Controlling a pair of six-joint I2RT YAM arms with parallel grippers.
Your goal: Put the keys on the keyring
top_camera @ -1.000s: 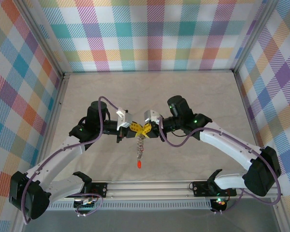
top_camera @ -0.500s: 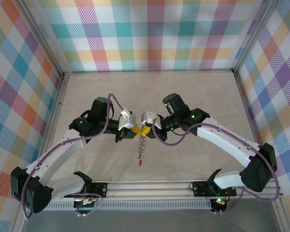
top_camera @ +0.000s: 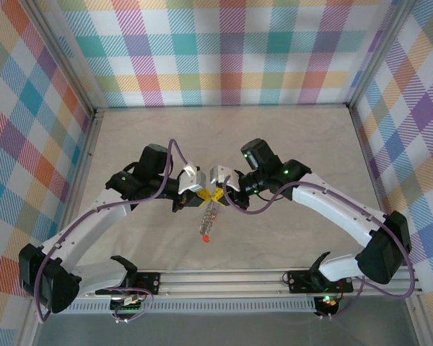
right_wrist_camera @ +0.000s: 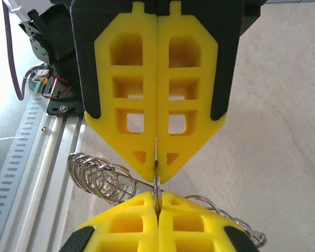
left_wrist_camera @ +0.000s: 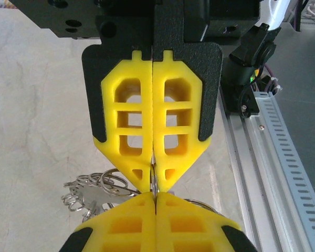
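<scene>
tabletop (top_camera: 274,137): beige, marbled, matte | walls: pastel plaid panels (top_camera: 224,50) on far, left and right sides | frame: aluminium posts (top_camera: 65,61) slanting up from both far corners | near edge: slotted aluminium rail (top_camera: 224,277) running left-right | near left, just nearer than rail: small circuit board (top_camera: 126,306) with coloured wires

The yellow-tipped left gripper (top_camera: 201,197) and the yellow-tipped right gripper (top_camera: 216,194) still meet tip to tip. Both arms have bent in more toward the middle. The grey silvery chain-like keyring (top_camera: 210,214) hanging under them now leans to the left. The tiny red key (top_camera: 204,236) at its end sits higher up.
</scene>
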